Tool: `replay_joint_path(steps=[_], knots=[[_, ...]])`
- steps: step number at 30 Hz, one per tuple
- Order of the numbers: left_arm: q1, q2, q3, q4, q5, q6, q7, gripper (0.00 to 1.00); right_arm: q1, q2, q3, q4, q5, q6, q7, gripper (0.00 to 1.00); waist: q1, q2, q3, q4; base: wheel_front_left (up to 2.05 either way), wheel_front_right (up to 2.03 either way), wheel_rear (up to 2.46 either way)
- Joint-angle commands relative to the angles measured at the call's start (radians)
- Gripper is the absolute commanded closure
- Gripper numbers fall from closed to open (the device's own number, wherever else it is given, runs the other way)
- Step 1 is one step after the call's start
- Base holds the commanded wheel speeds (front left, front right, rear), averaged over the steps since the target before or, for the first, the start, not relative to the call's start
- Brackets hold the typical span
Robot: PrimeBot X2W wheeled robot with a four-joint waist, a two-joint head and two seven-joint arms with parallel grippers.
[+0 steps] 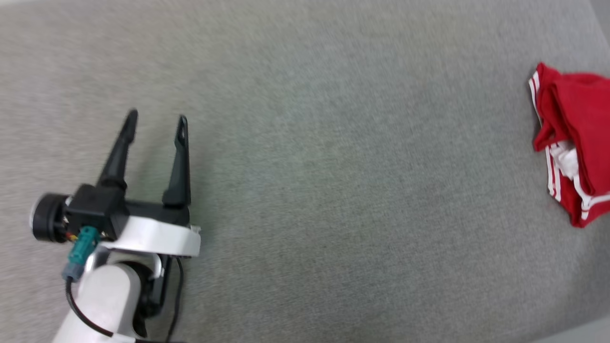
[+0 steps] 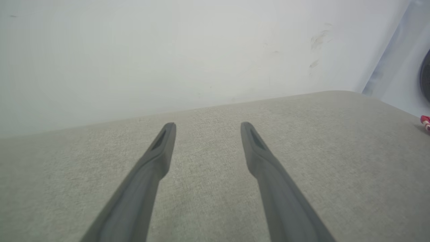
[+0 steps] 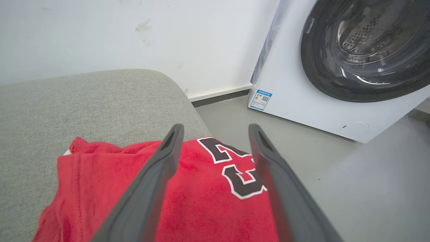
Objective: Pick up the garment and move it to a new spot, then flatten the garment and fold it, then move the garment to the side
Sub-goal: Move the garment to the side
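Down at the lower left of the head view, our left tool (image 1: 157,116) hangs over the grey bench (image 1: 333,190), fingers spread wide with nothing between them. The garment (image 1: 574,143) lies bunched at the far right, well apart from it.

Through the left wrist view, that tool (image 2: 208,126) gapes empty above bare fabric.

Through the right wrist view, our right tool (image 3: 216,128) stands open and empty over the garment (image 3: 201,191), dark number (image 3: 235,168) up, near the bench's rounded corner, with a washing machine (image 3: 336,84) beyond.

We judge this fits either a heap awaiting pickup or a loosely folded one set aside. Either way, soft cloth this near the rim slips easily, so we would keep the fingers from dragging it outward.
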Motion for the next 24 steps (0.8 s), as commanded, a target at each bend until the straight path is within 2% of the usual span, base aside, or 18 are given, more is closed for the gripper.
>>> replay_joint_path(steps=[1,7,11,16,24], knots=[[0.016,-0.008,-0.001,0.009,-0.004,0.005,-0.007,0.00,0.019,0.008,0.001,-0.008,0.000,-0.001,-0.010,0.00,0.0002,0.0000,-0.062,0.044,0.00,0.00,0.00],[0.074,-0.041,0.007,0.062,-0.027,0.022,-0.035,0.00,0.134,0.077,0.033,-0.103,-0.016,-0.001,-0.049,0.00,0.0002,0.0000,-0.147,0.093,0.00,0.00,0.00],[0.104,-0.059,0.016,0.093,-0.040,0.030,-0.046,0.00,0.201,0.149,0.066,-0.191,-0.025,-0.001,-0.043,0.00,0.0002,0.0000,-0.196,0.122,0.00,0.00,0.00],[0.134,-0.081,0.026,0.138,-0.052,0.033,-0.055,0.00,0.286,0.230,0.111,-0.343,-0.063,-0.001,-0.006,0.00,0.0002,0.0000,-0.252,0.160,0.00,0.00,0.00],[0.176,-0.094,0.054,0.196,-0.044,0.034,-0.061,0.00,0.439,0.321,0.145,-0.580,-0.085,-0.001,0.068,0.00,0.0002,0.0000,-0.326,0.231,0.00,0.00,0.00]])
